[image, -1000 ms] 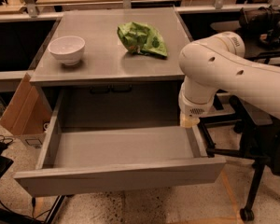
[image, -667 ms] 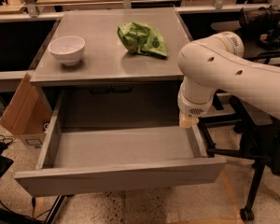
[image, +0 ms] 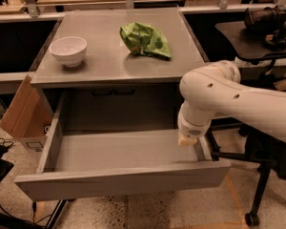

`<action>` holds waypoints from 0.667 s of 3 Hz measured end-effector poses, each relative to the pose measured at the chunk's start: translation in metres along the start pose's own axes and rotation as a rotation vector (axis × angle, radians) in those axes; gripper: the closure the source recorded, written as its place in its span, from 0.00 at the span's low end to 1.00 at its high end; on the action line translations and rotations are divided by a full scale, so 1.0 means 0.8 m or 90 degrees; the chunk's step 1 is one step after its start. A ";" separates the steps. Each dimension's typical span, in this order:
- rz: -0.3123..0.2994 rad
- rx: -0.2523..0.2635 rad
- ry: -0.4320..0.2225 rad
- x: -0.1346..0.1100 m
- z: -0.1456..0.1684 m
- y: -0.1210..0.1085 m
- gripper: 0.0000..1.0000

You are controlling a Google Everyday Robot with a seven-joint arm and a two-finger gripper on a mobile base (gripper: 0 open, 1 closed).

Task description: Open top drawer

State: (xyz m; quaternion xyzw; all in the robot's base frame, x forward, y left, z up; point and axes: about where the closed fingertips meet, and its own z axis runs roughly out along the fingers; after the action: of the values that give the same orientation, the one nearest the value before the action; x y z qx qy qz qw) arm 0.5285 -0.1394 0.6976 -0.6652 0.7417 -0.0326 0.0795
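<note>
**A:** Since the grey cabinet [image: 114, 66] fills most of the view, start there. Where does the top drawer [image: 124, 182] stand?

**B:** It's drawn far out from under the cabinet top, with its flat front nearest the camera and its shallow grey floor showing. I'd judge the opening is done or very nearly so.

**A:** And the white arm [image: 238, 104]?

**B:** It reaches in from the right and bends down over the drawer's right side wall. The gripper [image: 188, 140] sits at that wall's inner edge, short of the front corner. Only its pale tip shows below the wrist. I cannot tell whether it is open or closed, or whether it grips the wall.

**A:** So how should this step be finished well?

**B:** If any travel is left, pull straight along the runners toward the camera with no sideways load, so the box doesn't rack. Then let go cleanly and rise straight up, clear of the wall, before swinging away. A brush on the way out could nudge the drawer back in.

**A:** Anything smaller to mind?

**B:** The white bowl [image: 67, 50] and the crumpled green bag [image: 145, 39] lie on the top, well apart from the arm.
</note>
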 end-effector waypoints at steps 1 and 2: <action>0.020 -0.009 -0.019 0.000 0.028 0.027 1.00; 0.049 -0.038 -0.035 0.005 0.027 0.077 1.00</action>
State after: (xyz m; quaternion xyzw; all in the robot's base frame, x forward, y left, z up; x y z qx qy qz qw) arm 0.4709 -0.1354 0.6661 -0.6392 0.7647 0.0112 0.0810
